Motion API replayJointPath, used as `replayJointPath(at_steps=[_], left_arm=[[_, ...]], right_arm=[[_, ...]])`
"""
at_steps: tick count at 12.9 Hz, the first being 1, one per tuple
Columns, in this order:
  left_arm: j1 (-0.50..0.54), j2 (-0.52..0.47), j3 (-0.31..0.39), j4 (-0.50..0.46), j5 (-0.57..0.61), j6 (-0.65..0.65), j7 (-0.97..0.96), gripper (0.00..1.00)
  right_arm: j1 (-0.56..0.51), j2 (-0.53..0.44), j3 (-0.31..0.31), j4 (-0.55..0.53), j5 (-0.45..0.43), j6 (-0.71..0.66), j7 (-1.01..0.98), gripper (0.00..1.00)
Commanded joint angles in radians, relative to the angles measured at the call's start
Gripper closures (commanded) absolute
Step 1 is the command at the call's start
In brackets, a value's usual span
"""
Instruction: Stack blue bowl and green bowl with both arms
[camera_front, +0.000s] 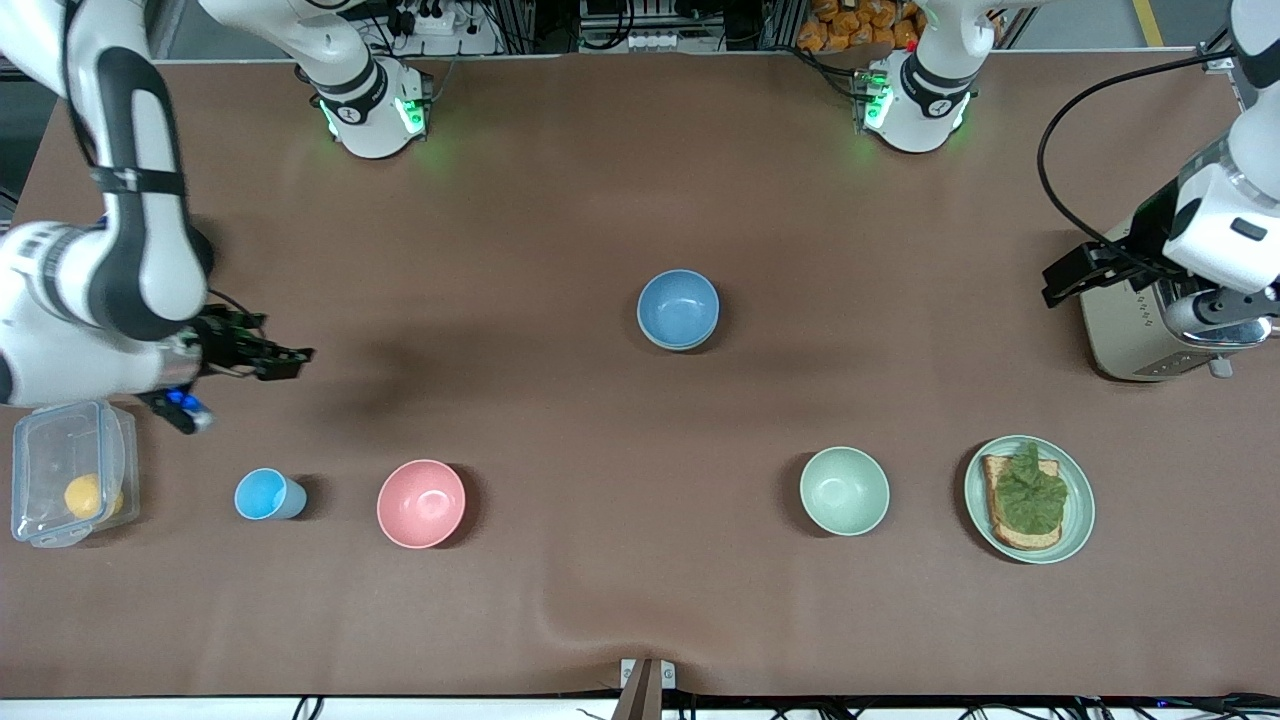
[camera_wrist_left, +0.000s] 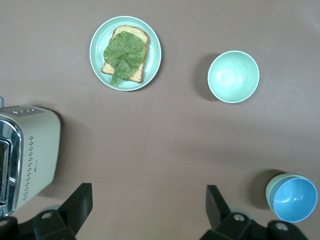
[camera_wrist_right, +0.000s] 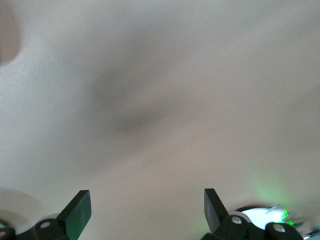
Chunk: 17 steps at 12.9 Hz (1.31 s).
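Front view: blue bowl (camera_front: 678, 309) mid-surface, its lower edge showing a doubled rim; green bowl (camera_front: 844, 490) apart from it, nearer the camera, toward the left arm's end; left pincer (camera_front: 1062, 284) over the surface beside a toaster (camera_front: 1130, 330); right pincer (camera_front: 285, 357) over bare surface at the right arm's end.

Left wrist view: left pincer (camera_wrist_left: 149, 205) spread wide, holding nothing; the blue bowl (camera_wrist_left: 296, 198) seems nested in a pale green one; the lone green bowl (camera_wrist_left: 233, 76) stands by a plate (camera_wrist_left: 97, 50).

Right wrist view: right pincer (camera_wrist_right: 145, 205) spread, holding nothing; only surface below.

Judgement: this fits either a finished stack or a lone green bowl awaiting stacking, so no next move is settled.
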Motion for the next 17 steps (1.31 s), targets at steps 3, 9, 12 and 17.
replayJointPath(at_steps=[3, 9, 12, 17], left_arm=[[-0.008, -0.028, 0.018, 0.0, -0.003, -0.027, 0.062, 0.0], [-0.007, -0.06, 0.021, -0.017, 0.0, -0.054, 0.073, 0.0], [-0.005, -0.063, 0.021, -0.019, 0.0, -0.068, 0.076, 0.0], [-0.003, -0.06, 0.019, -0.008, 0.011, -0.066, 0.148, 0.0]], right_arm=[[-0.196, -0.206, 0.234, -0.005, -0.19, -0.009, -0.106, 0.0], [-0.338, -0.288, 0.444, 0.178, -0.212, -0.009, -0.215, 0.0], [-0.361, -0.311, 0.516, 0.191, -0.239, -0.023, -0.207, 0.0], [-0.336, -0.328, 0.484, 0.189, -0.239, 0.019, -0.204, 0.0]])
